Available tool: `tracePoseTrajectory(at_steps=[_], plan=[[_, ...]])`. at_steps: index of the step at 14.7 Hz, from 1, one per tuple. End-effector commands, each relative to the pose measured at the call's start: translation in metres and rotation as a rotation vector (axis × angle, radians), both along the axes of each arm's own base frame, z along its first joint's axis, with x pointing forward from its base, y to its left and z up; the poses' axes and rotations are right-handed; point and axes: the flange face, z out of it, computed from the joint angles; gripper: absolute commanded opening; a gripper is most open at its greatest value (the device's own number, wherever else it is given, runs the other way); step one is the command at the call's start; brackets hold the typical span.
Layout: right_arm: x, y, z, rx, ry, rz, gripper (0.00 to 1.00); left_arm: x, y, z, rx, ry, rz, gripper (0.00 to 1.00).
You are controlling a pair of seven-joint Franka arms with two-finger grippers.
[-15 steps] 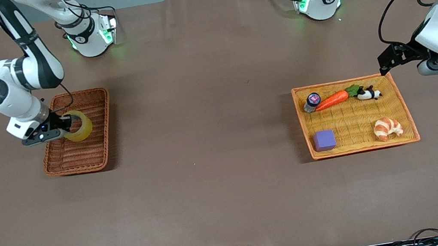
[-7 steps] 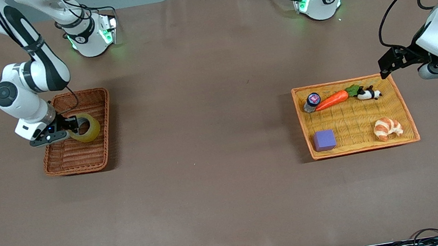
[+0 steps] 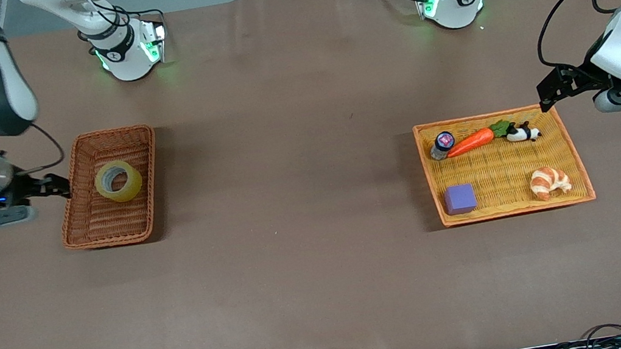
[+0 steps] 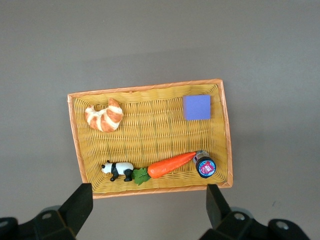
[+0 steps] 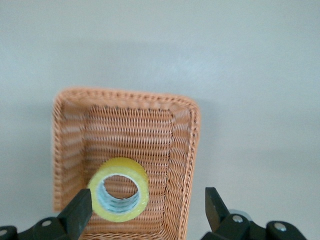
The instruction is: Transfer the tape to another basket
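Observation:
The tape (image 3: pixel 118 181), a yellowish roll with a grey-white core, lies free in the reddish-brown wicker basket (image 3: pixel 109 227), in its half farther from the front camera. It also shows in the right wrist view (image 5: pixel 120 196), inside the basket (image 5: pixel 125 95). My right gripper (image 3: pixel 58 186) is open and empty, over the table just outside the basket's side toward the right arm's end; in its wrist view (image 5: pixel 146 208) the fingers stand wide apart. My left gripper (image 3: pixel 547 93) is open and empty, over the table by the orange-yellow tray's corner; it also shows in the left wrist view (image 4: pixel 148 207).
The flat orange-yellow tray (image 3: pixel 501 170) at the left arm's end holds a carrot (image 3: pixel 470 141), a toy panda (image 3: pixel 523 133), a small jar (image 3: pixel 442 144), a purple block (image 3: pixel 460 199) and a croissant (image 3: pixel 548 182). Brown tabletop lies between basket and tray.
My right gripper has let go of the tape and drawn back out of the basket toward the right arm's end. The tape now rests in the basket. The left arm has barely moved.

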Motion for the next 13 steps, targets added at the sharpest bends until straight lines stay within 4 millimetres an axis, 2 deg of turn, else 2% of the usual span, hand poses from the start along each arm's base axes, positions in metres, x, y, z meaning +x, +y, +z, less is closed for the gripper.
tracePoseTrajectory(at_steps=[1, 4, 6, 7, 8, 9, 13], plan=[[0.018, 0.022, 0.056, 0.013, 0.005, -0.082, 1.00, 0.003, -0.001, 0.004, 0.019, -0.003, 0.013, 1.00], [0.023, 0.029, 0.124, 0.013, -0.021, -0.130, 1.00, 0.002, -0.004, 0.005, 0.017, -0.002, 0.019, 1.00], [0.020, 0.043, 0.181, 0.018, -0.034, -0.107, 1.00, 0.001, -0.004, 0.004, 0.019, 0.000, 0.021, 1.00], [0.019, 0.046, 0.198, 0.027, -0.038, -0.104, 1.00, 0.001, -0.004, 0.004, 0.019, 0.002, 0.021, 1.00], [0.018, 0.044, 0.206, 0.039, -0.037, -0.103, 1.00, 0.001, -0.004, 0.004, 0.019, 0.000, 0.019, 1.00], [0.016, 0.038, 0.206, 0.045, -0.027, -0.112, 1.00, 0.001, -0.004, 0.004, 0.019, 0.000, 0.019, 1.00], [0.008, 0.041, 0.202, 0.042, 0.004, -0.110, 1.00, 0.001, -0.004, 0.006, 0.018, -0.003, 0.018, 1.00]])
